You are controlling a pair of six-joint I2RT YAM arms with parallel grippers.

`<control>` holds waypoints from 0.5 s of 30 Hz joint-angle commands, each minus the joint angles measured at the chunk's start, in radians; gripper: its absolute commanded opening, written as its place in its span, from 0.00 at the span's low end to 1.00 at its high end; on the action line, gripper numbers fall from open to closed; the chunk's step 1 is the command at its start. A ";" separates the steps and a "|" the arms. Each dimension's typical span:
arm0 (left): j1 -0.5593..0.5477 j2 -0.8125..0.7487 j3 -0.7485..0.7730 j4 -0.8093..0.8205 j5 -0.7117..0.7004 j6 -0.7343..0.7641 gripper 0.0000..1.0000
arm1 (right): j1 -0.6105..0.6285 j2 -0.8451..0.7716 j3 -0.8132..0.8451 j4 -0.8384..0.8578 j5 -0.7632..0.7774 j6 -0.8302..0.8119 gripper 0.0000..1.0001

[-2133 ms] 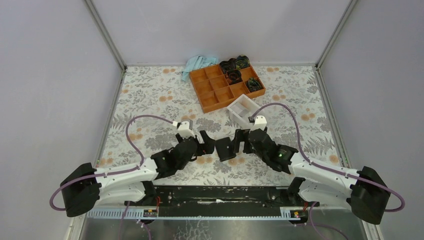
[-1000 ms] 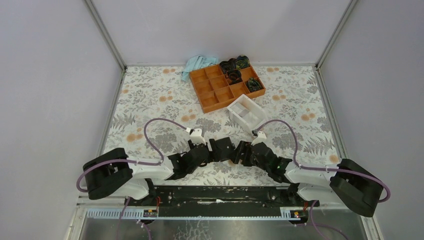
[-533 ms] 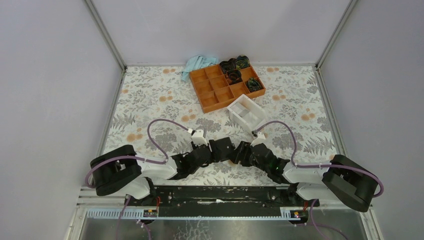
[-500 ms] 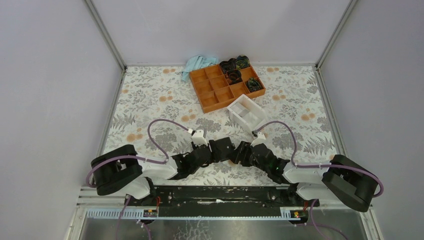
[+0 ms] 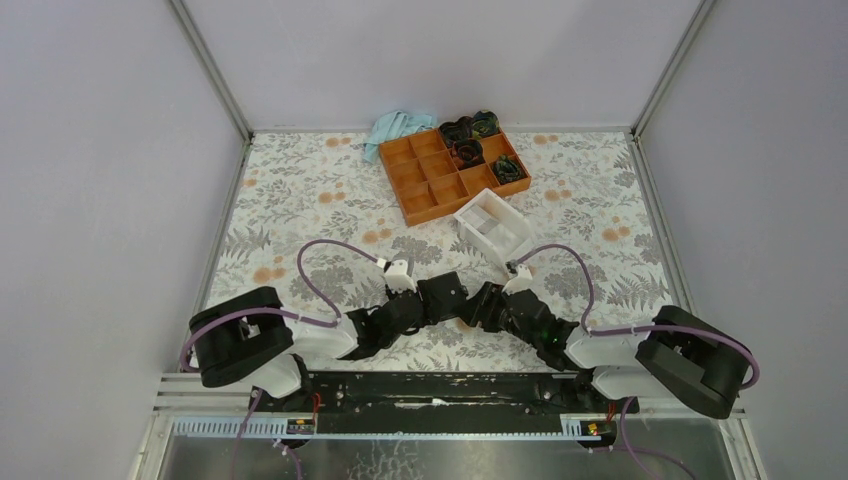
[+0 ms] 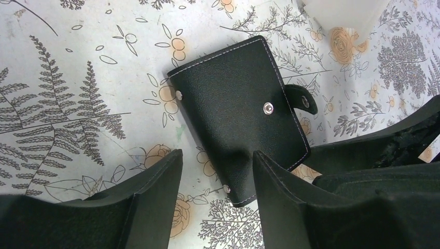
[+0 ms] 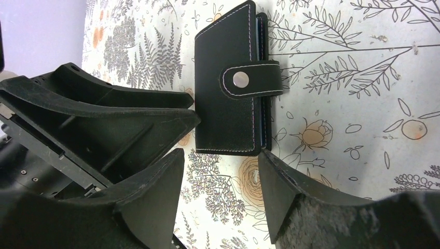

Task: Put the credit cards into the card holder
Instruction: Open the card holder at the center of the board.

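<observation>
The card holder [image 5: 443, 294], a black wallet with its tab unsnapped, rests on the flowered table between my two grippers. In the left wrist view the card holder [image 6: 238, 116] shows its snap button, and its near corner lies between the fingers of my open left gripper [image 6: 218, 158] without being pinched. My right gripper [image 7: 220, 155] is open just short of the card holder [image 7: 228, 98], with only table between its fingers. From above, the left gripper [image 5: 425, 308] and right gripper [image 5: 480, 306] flank it closely. No credit cards are in view.
An orange compartment tray [image 5: 425, 188] holding dark coiled items stands at the back. A white open box [image 5: 492, 226] sits just in front of it, and its corner [image 6: 337, 13] shows beyond the wallet. A light-blue cloth [image 5: 395, 128] lies at the far edge.
Both arms have folded back toward their bases and sit lower. The jaws of both grippers have narrowed somewhat. The card holder stays where it was on the table.
</observation>
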 commanded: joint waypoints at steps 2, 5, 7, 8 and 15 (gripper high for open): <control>-0.009 0.022 -0.026 0.030 -0.021 -0.014 0.59 | 0.006 0.039 -0.031 0.213 0.016 0.013 0.62; -0.009 0.020 -0.033 0.034 -0.019 -0.021 0.58 | 0.007 0.075 -0.040 0.283 0.013 0.008 0.61; -0.009 0.018 -0.039 0.036 -0.018 -0.025 0.58 | 0.006 0.109 -0.050 0.349 0.011 0.010 0.60; -0.008 0.016 -0.042 0.037 -0.019 -0.028 0.58 | 0.006 0.126 -0.052 0.381 0.007 0.008 0.59; -0.008 0.016 -0.056 0.060 -0.011 -0.038 0.57 | 0.006 0.270 -0.044 0.579 -0.012 -0.002 0.46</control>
